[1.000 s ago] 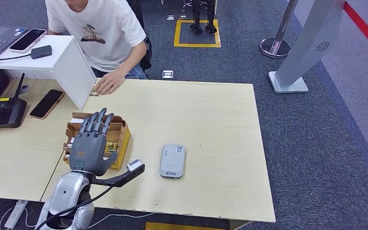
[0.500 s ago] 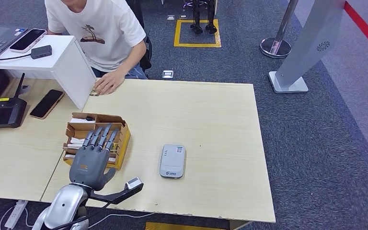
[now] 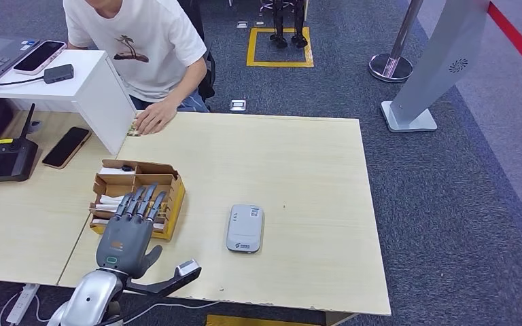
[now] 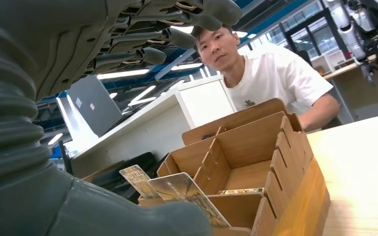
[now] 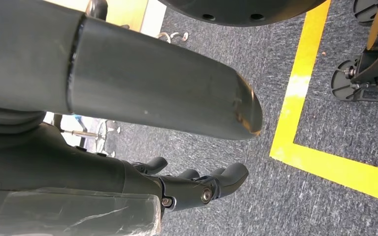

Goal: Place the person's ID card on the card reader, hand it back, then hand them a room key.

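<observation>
My left hand (image 3: 130, 231) hovers over the near end of the cardboard key box (image 3: 176, 197), fingers spread and straight, holding nothing. In the left wrist view the box (image 4: 285, 162) has slotted compartments, with room key cards (image 4: 184, 192) standing in the nearest one under my fingers (image 4: 172, 37). The grey card reader (image 3: 245, 229) lies flat on the table to the right of the box, nothing on it. The person (image 3: 139, 41) sits at the far edge with a hand (image 3: 153, 117) on the table, over a small card (image 3: 134, 129). My right hand (image 5: 197, 184) hangs over the floor, loosely bent and empty.
A white counter (image 3: 88, 88) with a phone and a laptop stands at the far left. On the left desk lie a second phone (image 3: 66, 147) and a black terminal (image 3: 0, 159). The wooden table (image 3: 299, 170) is bare on its right half. A barrier post (image 3: 393, 64) stands beyond.
My left hand has drawn back toward my body, from above the middle of the box to its near end, and sits lower in the picture. The person's hand has not moved.
</observation>
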